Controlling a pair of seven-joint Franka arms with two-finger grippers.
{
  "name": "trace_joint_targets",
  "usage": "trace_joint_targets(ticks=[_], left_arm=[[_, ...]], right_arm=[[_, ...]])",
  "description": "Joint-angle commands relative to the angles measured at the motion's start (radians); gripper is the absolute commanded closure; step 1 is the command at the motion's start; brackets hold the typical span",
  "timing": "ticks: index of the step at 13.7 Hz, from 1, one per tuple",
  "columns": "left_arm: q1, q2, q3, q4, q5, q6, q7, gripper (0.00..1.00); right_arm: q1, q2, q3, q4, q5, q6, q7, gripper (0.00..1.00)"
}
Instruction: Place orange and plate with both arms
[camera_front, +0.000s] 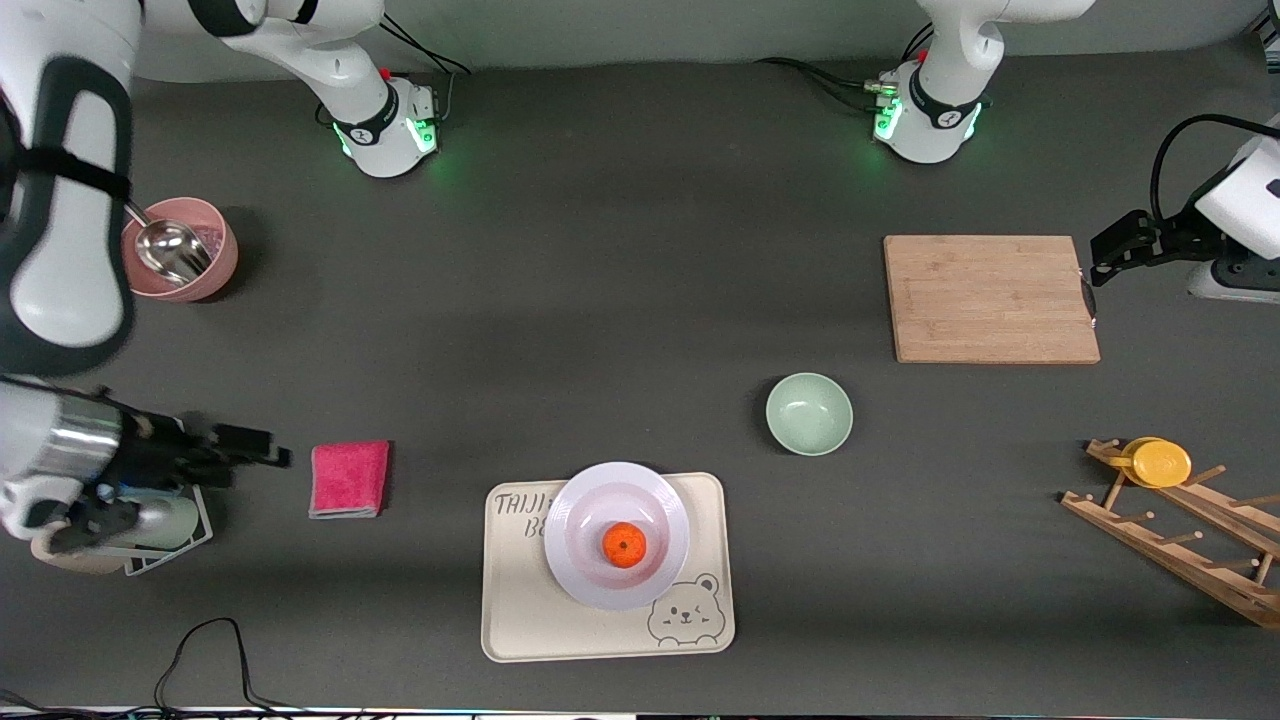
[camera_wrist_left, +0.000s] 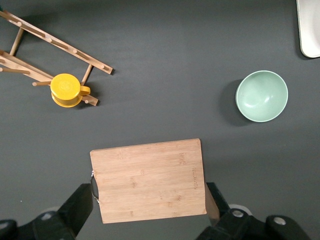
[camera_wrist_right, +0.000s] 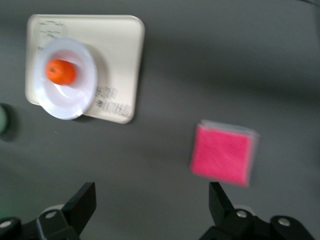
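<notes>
The orange (camera_front: 624, 545) lies in the plate (camera_front: 584, 560), which rests on the tray (camera_front: 520, 620) near the middle of the table's (camera_front: 600, 300) edge nearest the front camera. The bowl (camera_front: 809, 413) sits just farther from that camera, toward the left arm's end, with the board (camera_front: 990, 298) farther still and the rack (camera_front: 1180, 525), bearing the cup (camera_front: 1158, 463), at that end's near corner. The cloth (camera_front: 348, 479) lies beside the tray toward the right arm's end, where a pot (camera_front: 215, 255) holding a ladle (camera_front: 170, 248) stands.
</notes>
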Motion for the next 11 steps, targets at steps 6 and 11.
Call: trace_joint_targets(ticks=[6,11], left_arm=[[0.000,-0.004,-0.004,-0.005,0.029,0.008,-0.004,0.00],[-0.003,-0.004,-0.004,-0.006,0.031,0.008,-0.004,0.00]], right_arm=[[-0.159,-0.403,0.220,-0.256,-0.369,-0.088,0.164,0.00],[-0.155,-0.396,0.224,-0.256,-0.401,-0.120,0.204,0.00]])
